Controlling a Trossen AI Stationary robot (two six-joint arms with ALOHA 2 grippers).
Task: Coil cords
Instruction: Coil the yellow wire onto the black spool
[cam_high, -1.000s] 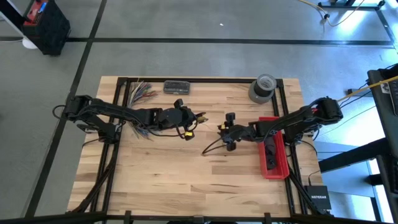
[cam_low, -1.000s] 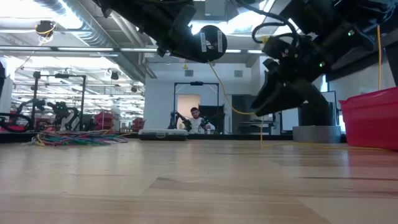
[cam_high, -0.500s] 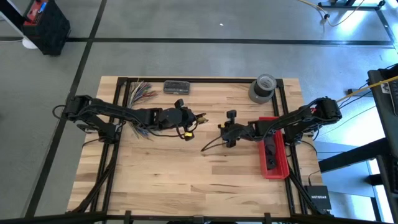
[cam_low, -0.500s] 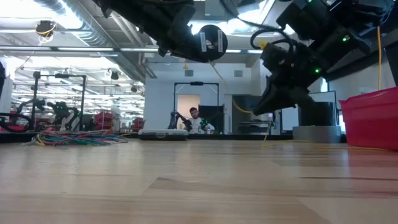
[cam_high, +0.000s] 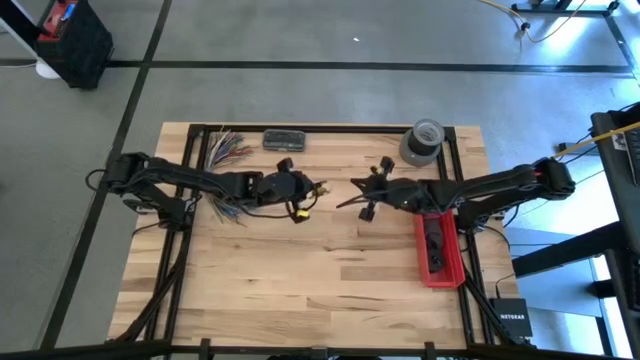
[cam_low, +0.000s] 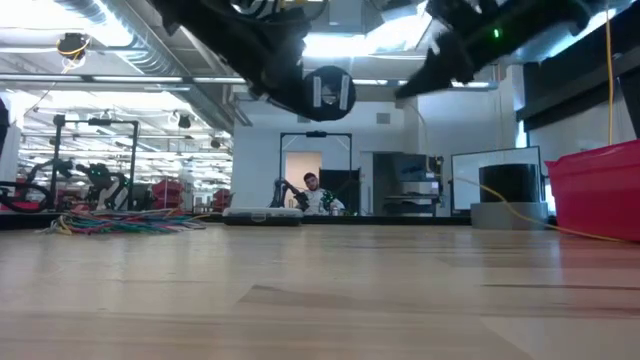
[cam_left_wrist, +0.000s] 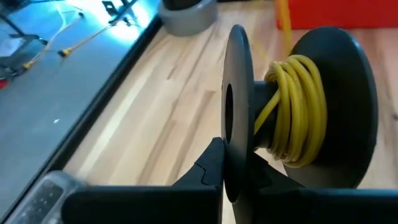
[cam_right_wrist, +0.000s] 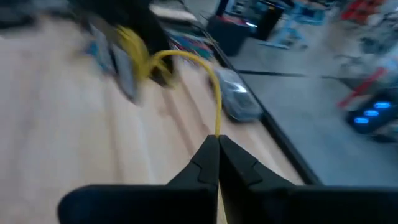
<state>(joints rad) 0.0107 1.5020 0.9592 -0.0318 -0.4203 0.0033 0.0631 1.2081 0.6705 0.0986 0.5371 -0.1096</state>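
A black spool (cam_left_wrist: 298, 106) carries several turns of yellow cord (cam_left_wrist: 297, 112). My left gripper (cam_high: 305, 197) holds the spool up above the table's middle, and it also shows in the low view (cam_low: 328, 92). From the spool the cord (cam_right_wrist: 186, 62) arcs across to my right gripper (cam_right_wrist: 217, 138), which is shut on it, high over the table to the right of the spool (cam_high: 362, 195). A further stretch of cord (cam_low: 520, 215) lies on the wood toward the red bin. My left gripper pinches the rim of the spool's near flange (cam_left_wrist: 238, 149) between its two fingers, one on each face. The spool is lifted clear of the table, its axle lying level. My right gripper pinches the yellow cord (cam_right_wrist: 217, 127) between its fingertips. The cord leaves the tips and bends over in a loose arc to the spool, off the table.
A red bin (cam_high: 440, 250) stands at the right, under my right arm. A grey tape roll (cam_high: 422, 140) sits at the far right, a flat grey case (cam_high: 284, 140) and a bundle of multicoloured wires (cam_high: 228, 148) along the far edge. The near half is bare wood.
My right gripper has shut on the yellow cord, then risen and gone toward the table's far edge, drawing the cord up off the wood. My left gripper has kept the spool where it was.
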